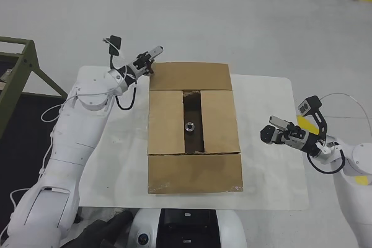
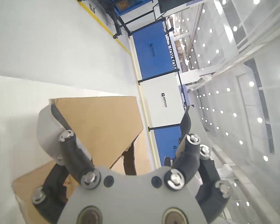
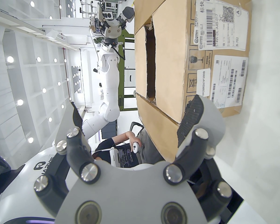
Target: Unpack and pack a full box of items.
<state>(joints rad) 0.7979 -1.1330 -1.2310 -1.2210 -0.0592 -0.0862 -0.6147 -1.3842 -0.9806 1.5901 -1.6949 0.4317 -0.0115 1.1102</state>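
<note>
Cardboard box (image 1: 166,121), interior mostly hidden

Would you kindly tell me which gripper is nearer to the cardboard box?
Left. The left gripper is right at a far corner of the cardboard box, by its far flap. The right gripper hangs off the box's other side, clearly apart from it.

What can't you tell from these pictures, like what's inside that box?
1. Top view: folded side flaps cover most of the cardboard box, hiding its contents.
2. Top view: a round metal part in the gap is too small to identify.
3. Right wrist view: the gap is dark inside.
</note>
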